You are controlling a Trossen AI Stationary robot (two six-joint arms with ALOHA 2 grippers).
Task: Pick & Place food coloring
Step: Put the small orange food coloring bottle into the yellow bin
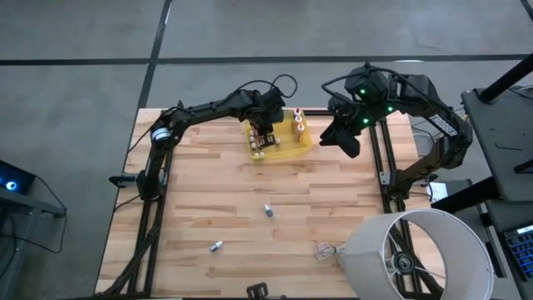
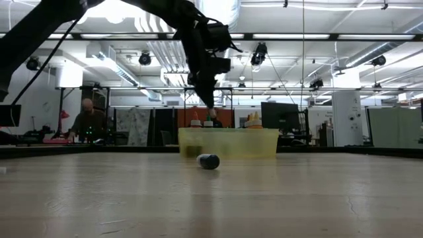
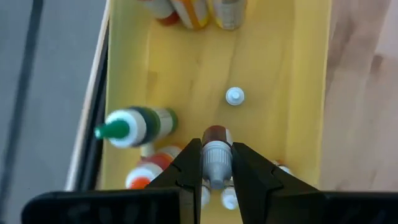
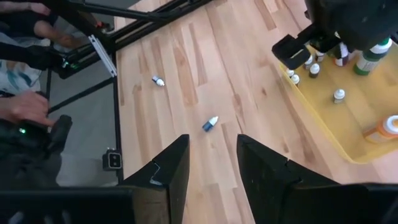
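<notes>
A translucent yellow tray (image 1: pixel 287 148) stands at the table's far middle with several food coloring bottles in it. Some stand upright (image 1: pixel 297 122), a green-capped one (image 3: pixel 134 124) among them. My left gripper (image 1: pixel 265 133) hangs above the tray, shut on one small grey bottle (image 3: pixel 216 149). My right gripper (image 1: pixel 346 140) hangs open in the air to the right of the tray, with nothing between its fingers (image 4: pixel 211 168). Two loose bottles lie on the wood, one (image 1: pixel 268 210) at mid-table and one (image 1: pixel 216 247) nearer the front. My left gripper pinches the small bottle's grey ribbed part (image 3: pixel 216 163) between its two fingers, which slant steeply down from above. The bottle lies along the fingers, and its dark red end (image 3: pixel 216 134) sticks out past the fingertips. That end is clear of the tray floor.
A clear crumpled plastic scrap (image 1: pixel 323 250) lies near the front right, beside a big white cylinder (image 1: pixel 416 250) that overhangs the table's near right corner. Bare wood lies between the tray and the loose bottles. A person's hand (image 4: pixel 25 106) shows beyond the table's edge.
</notes>
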